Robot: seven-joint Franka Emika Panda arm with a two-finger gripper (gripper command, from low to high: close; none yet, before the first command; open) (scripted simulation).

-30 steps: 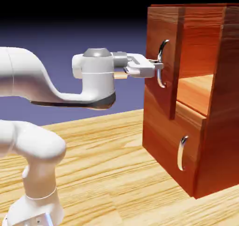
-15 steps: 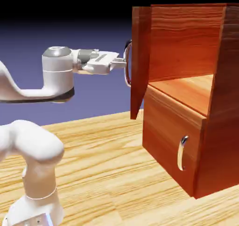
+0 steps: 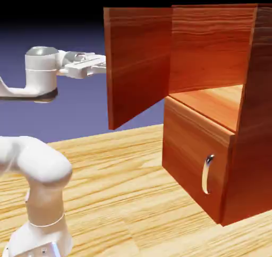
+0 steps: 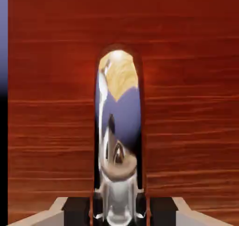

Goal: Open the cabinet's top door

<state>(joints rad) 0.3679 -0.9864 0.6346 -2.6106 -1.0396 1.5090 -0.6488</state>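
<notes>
Against blue-violet haze, the top door point(image 3: 139, 59) stands wide open, likely nearly finished; the gripper point(image 4: 119, 215) seems clamped on its curved silver handle point(image 4: 117, 113).

Bright below the white two-finger gripper point(image 4: 119, 212) in the exterior view, with glare bleaching the smooth white robot arm point(image 3: 42, 163) and yellow wood-grain tabletop point(image 3: 106, 197); fading to black above. Darker on the far reddish-brown wood-grain cabinet side point(image 3: 255, 144). Dimmer in the hand view, softly blurred in the grain, with mirror-like glints on the curved silver handle point(image 4: 119, 113) between the fingertips.
</notes>
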